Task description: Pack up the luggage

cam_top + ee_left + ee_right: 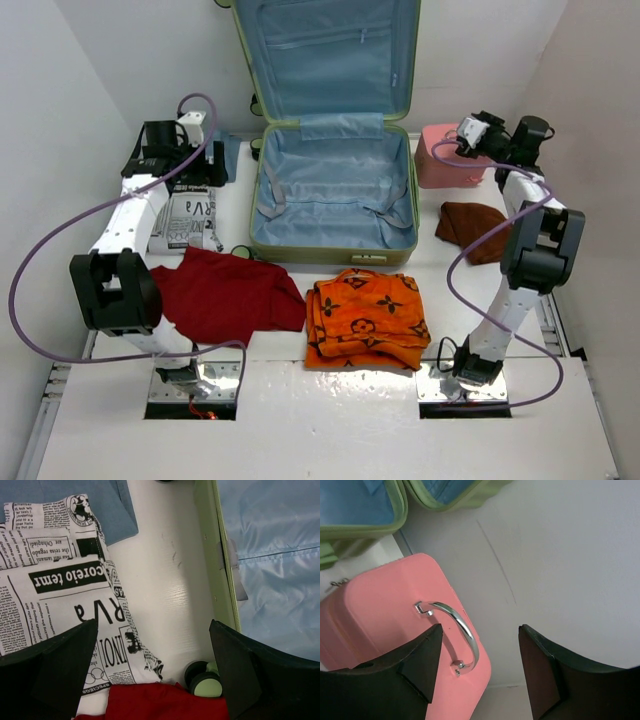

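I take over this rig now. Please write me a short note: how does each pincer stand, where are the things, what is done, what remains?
Left pincer: open, empty, above the table between the newspaper-print cloth and the suitcase.
Right pincer: open, empty, over the pink case, beside its handle.
Suitcase: lying open, nothing packed inside.
Outside it: red garment and orange cloth in front, brown cloth on the right side.
Done: nothing yet. Left: all the packing.

Luggage [335,190] mid-table, small case [445,165] to its right, newsprint cloth [190,222] left, patterned scarf [365,315] in front
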Controlling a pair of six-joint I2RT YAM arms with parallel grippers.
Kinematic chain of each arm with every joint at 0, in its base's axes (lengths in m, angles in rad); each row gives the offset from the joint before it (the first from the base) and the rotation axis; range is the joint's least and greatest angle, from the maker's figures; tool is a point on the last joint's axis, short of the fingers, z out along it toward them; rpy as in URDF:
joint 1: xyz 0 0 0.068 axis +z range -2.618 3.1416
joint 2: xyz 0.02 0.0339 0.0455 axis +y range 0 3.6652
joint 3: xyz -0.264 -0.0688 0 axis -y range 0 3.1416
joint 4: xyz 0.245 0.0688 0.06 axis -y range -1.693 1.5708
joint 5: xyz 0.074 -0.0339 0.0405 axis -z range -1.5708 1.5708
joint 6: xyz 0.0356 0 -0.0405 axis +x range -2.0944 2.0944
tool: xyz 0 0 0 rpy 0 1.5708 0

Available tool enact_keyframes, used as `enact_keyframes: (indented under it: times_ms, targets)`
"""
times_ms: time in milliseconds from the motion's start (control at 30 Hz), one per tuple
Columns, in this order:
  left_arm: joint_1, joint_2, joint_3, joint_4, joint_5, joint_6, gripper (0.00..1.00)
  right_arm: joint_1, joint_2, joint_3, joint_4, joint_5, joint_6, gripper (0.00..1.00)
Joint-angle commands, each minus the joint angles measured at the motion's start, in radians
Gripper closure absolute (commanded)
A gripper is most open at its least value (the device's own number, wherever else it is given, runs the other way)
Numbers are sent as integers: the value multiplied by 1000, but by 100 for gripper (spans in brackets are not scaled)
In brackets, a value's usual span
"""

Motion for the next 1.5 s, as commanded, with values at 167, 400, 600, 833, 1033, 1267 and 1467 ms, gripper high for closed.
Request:
enact_keyframes:
  times_ms: [167, 400, 600, 833, 1033, 1267, 1467]
  targets:
    - [-8, 28, 54, 10, 34, -12, 0, 4, 80, 141, -185, -1, -267, 36]
    - [-8, 46, 64, 10, 34, -21, 0, 16, 113, 156, -138, 62, -307, 35]
    - [-8, 56, 64, 10, 34, -21, 0, 33, 163, 196, -79, 101, -298, 35]
    - [-17, 65, 64, 10, 34, -21, 0, 54, 226, 245, 4, 150, -261, 37]
    - [-17, 74, 64, 10, 25, -21, 0, 59, 237, 265, 24, 141, -261, 51]
    - [-17, 83, 73, 10, 24, -21, 0, 57, 206, 197, 97, 133, -239, 100]
    - [-17, 83, 84, 10, 35, -30, 0, 69, 114, 27, 262, 154, -201, 100]
